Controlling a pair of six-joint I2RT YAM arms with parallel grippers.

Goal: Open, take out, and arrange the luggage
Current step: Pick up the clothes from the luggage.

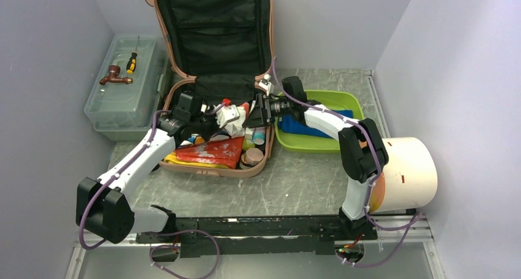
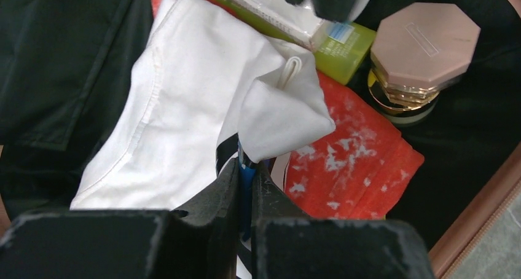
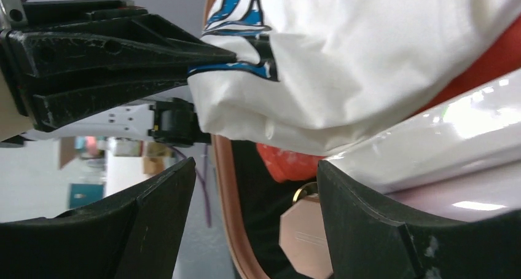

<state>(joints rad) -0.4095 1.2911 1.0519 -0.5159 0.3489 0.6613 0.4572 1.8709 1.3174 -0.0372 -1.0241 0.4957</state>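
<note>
L gripper [image 2: 247, 165] pinched shut on edge of white cloth [image 2: 184, 107], w/ open luggage [image 1: 212, 39] right under it. R gripper [image 3: 257, 165] jaws wide apart, cloth just ahead of them, same luggage beneath.

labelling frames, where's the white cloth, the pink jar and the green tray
white cloth [image 2: 184, 88], left wrist view, middle of the fabric
pink jar [image 2: 425, 38], left wrist view, its octagonal lid
green tray [image 1: 304, 145], top view, near rim

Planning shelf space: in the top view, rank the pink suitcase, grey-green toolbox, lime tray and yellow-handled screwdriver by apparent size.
Largest to smallest:
1. pink suitcase
2. grey-green toolbox
3. lime tray, partly covered
4. yellow-handled screwdriver
</note>
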